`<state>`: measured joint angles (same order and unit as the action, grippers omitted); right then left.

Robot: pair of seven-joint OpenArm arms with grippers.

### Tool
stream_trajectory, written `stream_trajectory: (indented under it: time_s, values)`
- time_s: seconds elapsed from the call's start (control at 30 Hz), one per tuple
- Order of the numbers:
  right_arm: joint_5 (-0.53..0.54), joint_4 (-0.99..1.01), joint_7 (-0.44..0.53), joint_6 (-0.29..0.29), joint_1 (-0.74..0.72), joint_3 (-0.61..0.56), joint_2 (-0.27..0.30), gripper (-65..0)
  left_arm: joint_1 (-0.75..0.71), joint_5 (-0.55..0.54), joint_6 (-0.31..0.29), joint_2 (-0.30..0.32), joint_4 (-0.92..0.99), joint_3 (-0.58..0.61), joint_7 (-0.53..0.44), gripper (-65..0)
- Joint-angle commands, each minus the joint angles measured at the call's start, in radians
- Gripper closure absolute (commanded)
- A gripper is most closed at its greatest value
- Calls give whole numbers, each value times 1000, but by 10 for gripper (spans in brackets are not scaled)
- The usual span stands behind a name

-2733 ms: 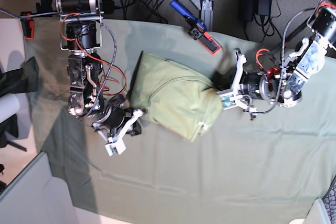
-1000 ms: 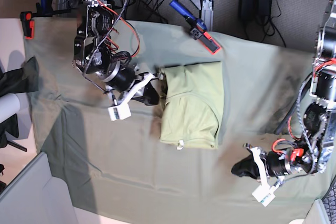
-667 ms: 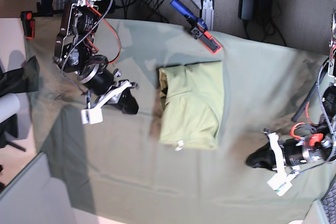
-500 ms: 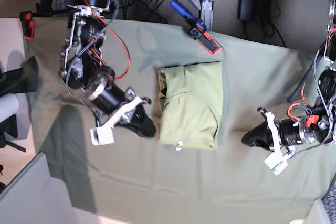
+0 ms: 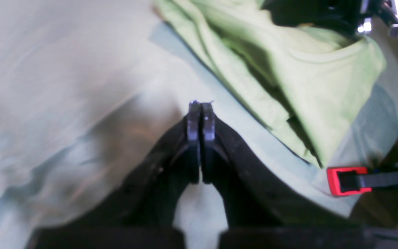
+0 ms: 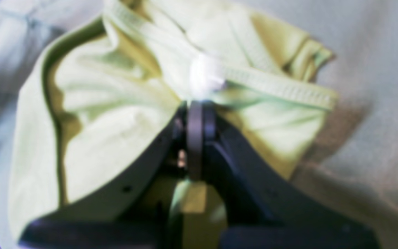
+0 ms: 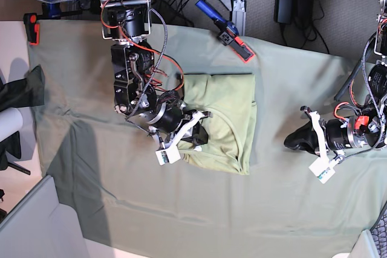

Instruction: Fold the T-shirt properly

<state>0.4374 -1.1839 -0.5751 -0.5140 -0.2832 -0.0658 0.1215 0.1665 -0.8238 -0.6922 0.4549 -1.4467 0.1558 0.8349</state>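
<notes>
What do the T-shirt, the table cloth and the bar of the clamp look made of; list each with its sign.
T-shirt: matte knit fabric, likely cotton; soft folds and a ribbed, stitched band show.
Table cloth: woven-looking fabric, dull with a faint sheen; it creases loosely.
Clamp bar: dark, smooth, perhaps metal or hard plastic; its straight, rigid edges leave both open.

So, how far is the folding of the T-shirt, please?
Mostly folded, it seems: the T-shirt lies as a compact bundle on the cloth. In hand: the right gripper, shut, is at the collar by the white tag; the left gripper, also shut, stands off to the side. Left, probably: straightening the uneven edges and wrinkles.
</notes>
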Motion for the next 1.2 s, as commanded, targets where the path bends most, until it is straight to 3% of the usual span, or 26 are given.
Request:
stream_trajectory:
  time_s: [0.0,0.2,0.47,0.77,1.0,1.17]
  values:
    - [0,-5,-2,-40,-24,2,6,0,19,-22,-6,13,-16,-19,-23,0]
    - [98,-82,-26,-40,-24,2,14,0,2,-34,-6,14,-16,-87,-21,0]
    - [147,-361,-188,-39,-18,3,26,0,-95,-124,-6,16,-126,-259,92,0]
    - [162,-546,-196,-35,177,96,189,0,-376,-127,-6,110,-365,-420,93,0]
    - [244,-656,-222,-35,464,289,309,0,-603,-145,-6,113,-442,-616,113,0]
    - [266,-687,-226,-35,678,401,360,0,-791,-133,-6,112,-450,-688,113,0]
